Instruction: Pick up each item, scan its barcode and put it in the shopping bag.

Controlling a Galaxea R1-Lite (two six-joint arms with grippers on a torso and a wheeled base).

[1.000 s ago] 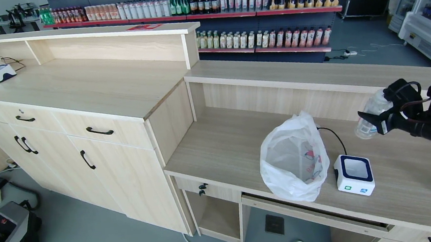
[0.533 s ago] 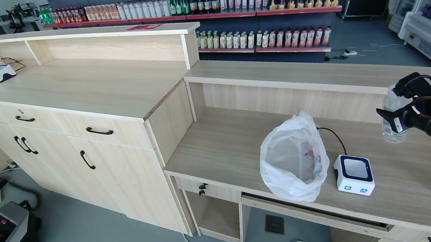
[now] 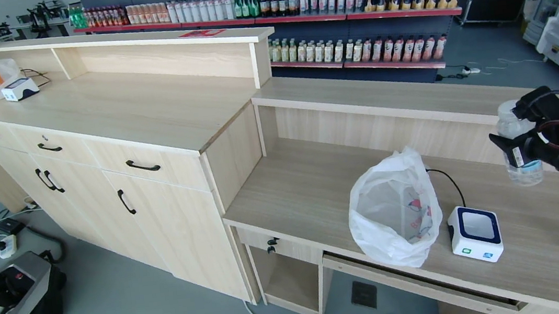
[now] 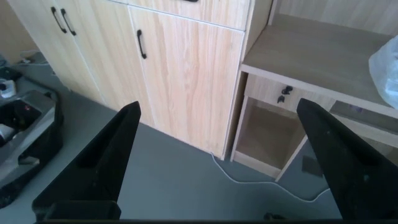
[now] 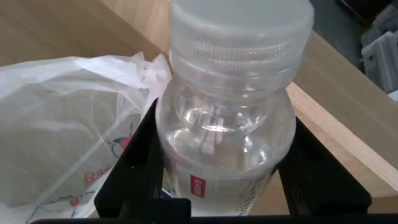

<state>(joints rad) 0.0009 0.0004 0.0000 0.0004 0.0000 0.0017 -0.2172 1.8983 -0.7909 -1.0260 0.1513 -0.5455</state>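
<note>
1. My right gripper (image 3: 517,155) is clamped on the clear bottle (image 3: 509,124), which it holds upright (pale cap on top) over the counter (image 3: 314,184).
2. The bottle is beyond the scanner (image 3: 475,233), apart from the shopping bag (image 3: 393,212).
3. The bag stands open on the counter, just beside the scanner.
4. My left gripper (image 4: 217,112) has its fingers spread apart, high above the floor (image 4: 174,180), facing the cabinet (image 4: 186,74).

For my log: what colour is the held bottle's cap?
The bottle cap is translucent white, best in right wrist view.

right tool (image 3: 519,136): black, looped cables (image 3: 548,90) | left tool (image 4: 217,106): black, flat, tapered
</note>
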